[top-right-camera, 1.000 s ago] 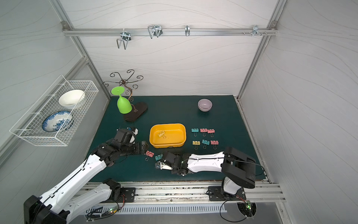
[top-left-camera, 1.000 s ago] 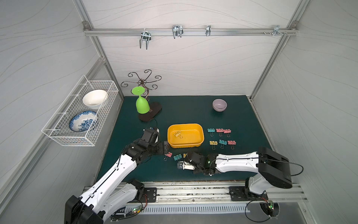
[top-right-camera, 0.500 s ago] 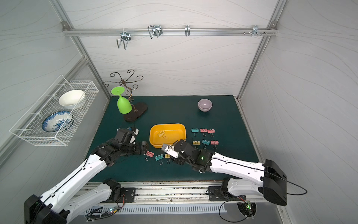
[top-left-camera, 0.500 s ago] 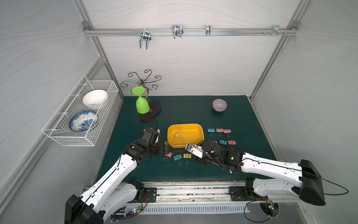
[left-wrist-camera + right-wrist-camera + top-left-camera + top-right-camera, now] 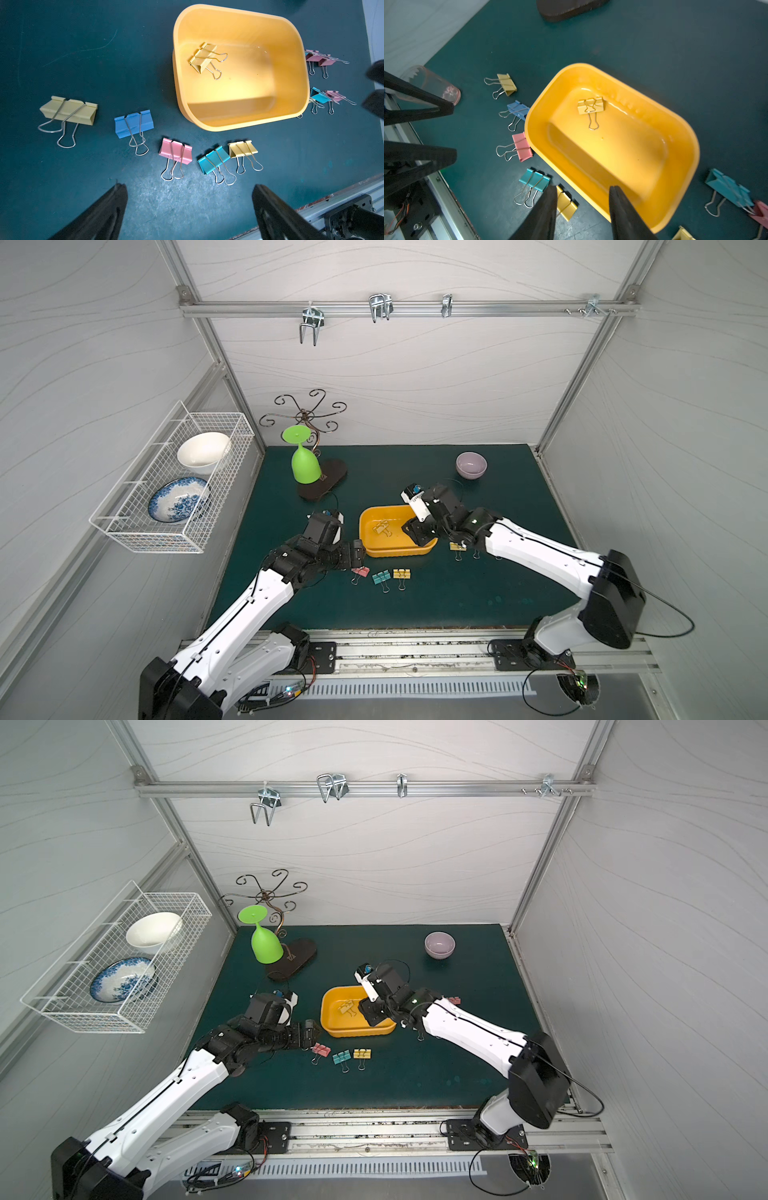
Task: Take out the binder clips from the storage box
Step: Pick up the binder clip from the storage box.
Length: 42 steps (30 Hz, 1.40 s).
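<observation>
My left arm (image 5: 249, 605) and right arm (image 5: 536, 551) wear white shells with black joints; thin black cables (image 5: 692, 621) trail; my fingers (image 5: 99, 216) are black wedges.

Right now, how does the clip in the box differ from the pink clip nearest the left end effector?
The boxed clip is yellow and lies inside the box; the pink clip lies outside on the mat. Boxed clip's handles splay apart; pink clip's run side by side. Both are binder clips with wire handles, neither gripped.
</observation>
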### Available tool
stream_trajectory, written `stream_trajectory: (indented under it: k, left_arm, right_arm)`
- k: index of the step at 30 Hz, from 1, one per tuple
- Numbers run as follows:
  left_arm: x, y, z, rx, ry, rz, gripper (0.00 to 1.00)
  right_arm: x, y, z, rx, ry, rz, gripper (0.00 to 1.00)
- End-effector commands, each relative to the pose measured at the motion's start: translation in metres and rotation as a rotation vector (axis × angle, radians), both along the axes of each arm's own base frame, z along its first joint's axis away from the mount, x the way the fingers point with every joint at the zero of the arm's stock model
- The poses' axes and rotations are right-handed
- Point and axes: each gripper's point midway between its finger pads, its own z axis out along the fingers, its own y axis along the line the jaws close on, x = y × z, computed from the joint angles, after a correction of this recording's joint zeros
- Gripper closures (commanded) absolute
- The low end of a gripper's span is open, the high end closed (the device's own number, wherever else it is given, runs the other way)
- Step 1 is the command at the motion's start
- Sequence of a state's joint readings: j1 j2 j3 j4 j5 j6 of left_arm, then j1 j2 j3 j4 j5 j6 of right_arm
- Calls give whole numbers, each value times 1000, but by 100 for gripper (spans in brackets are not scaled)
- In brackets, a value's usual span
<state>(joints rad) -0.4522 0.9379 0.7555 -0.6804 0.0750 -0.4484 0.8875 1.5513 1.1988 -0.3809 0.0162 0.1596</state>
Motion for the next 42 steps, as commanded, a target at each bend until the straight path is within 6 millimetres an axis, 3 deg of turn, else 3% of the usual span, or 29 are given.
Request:
stream_trajectory:
  k: [1,9,21,26,33,42]
  left_arm:
    - [12,-2,22,-8,-80,-7,2]
    - [17,2,19,26,-95,-3,2]
    - [37,-23,27,-126,-60,10,2]
    - [37,-13,18,-138,-29,70,2]
    - [32,2,13,-81,-40,101,2]
    - [26,7,11,-52,-39,95,2]
  right_arm:
    - [-4,7,-15,-46,51,74,55]
    - [22,23,-52,-171,-125,231,57]
    - [43,57,-89,-275,-364,565,58]
    - [50,68,-94,-278,-385,603,57]
    - [65,70,-104,-329,-408,604,58]
    - [71,70,-100,-332,-440,623,58]
